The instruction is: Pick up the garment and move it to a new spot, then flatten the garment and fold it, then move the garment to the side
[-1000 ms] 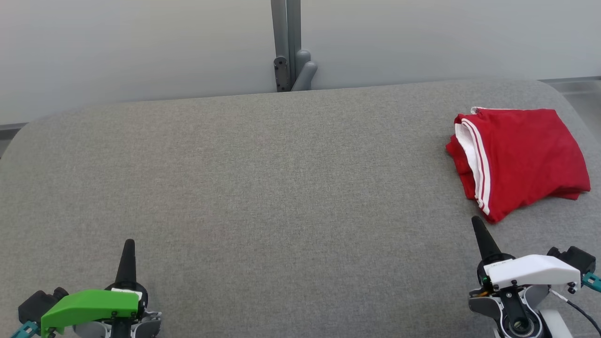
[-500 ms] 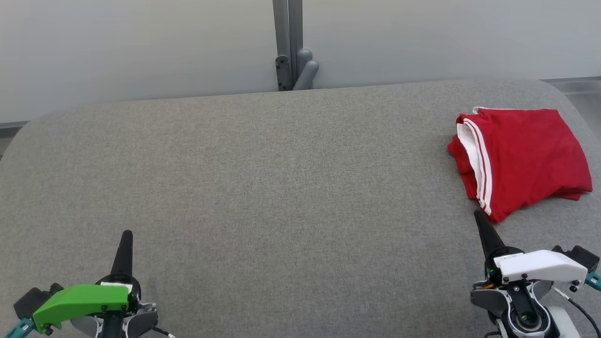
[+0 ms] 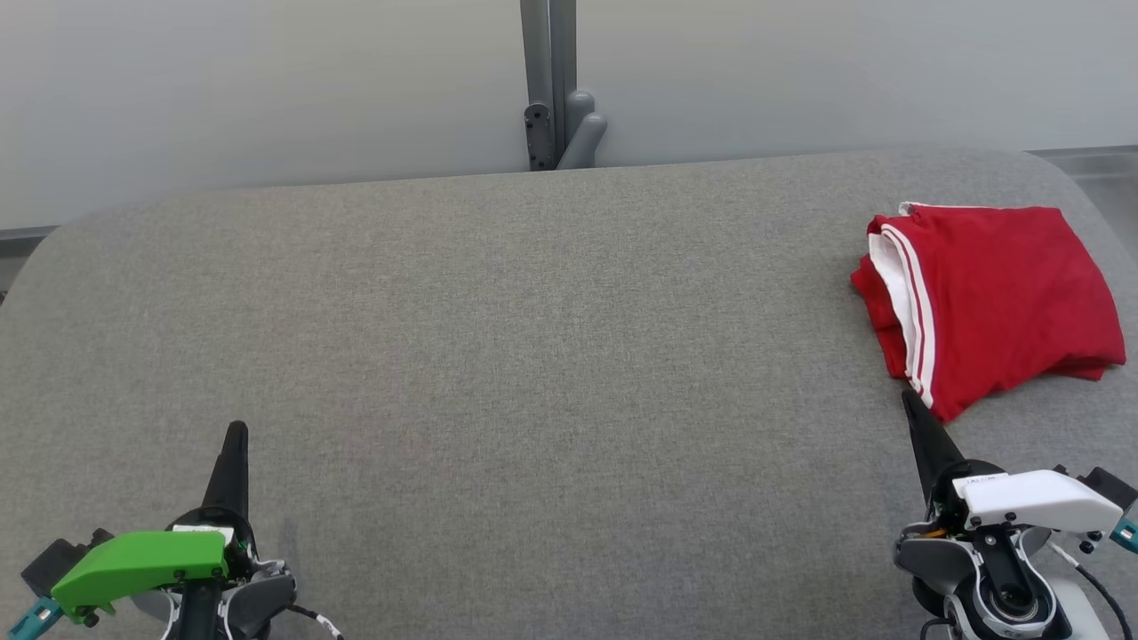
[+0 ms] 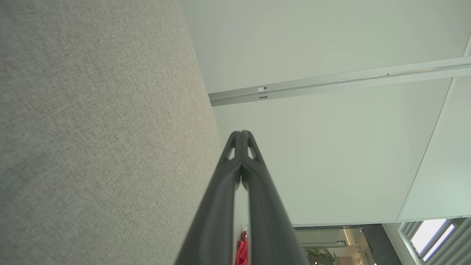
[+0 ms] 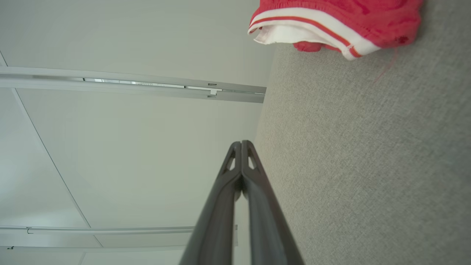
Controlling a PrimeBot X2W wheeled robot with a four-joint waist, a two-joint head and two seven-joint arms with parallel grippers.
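Note:
A folded red garment [image 3: 991, 302] with white stripes lies at the right side of the grey padded table [image 3: 533, 356]. The right wrist view catches its striped hem, the garment [image 5: 331, 22] sitting at the top. My right gripper [image 3: 907, 397] is shut and empty, its tip just short of the garment's near corner. Far from it, my left gripper [image 3: 236, 429] rests shut and empty at the lower left. In the left wrist view the left gripper [image 4: 241, 133] has its fingers pressed together, and a red sliver of the garment [image 4: 241, 250] peeks between them.
A grey post with a bracket [image 3: 553, 98] stands behind the table's far edge, against a pale wall [image 3: 267, 89]. The table's rounded corners fall away at far left and far right.
Both grippers have slid slightly: the right tip moved up toward the garment's near corner, and the left arm moved up a little. The view shifted slightly rightward too.

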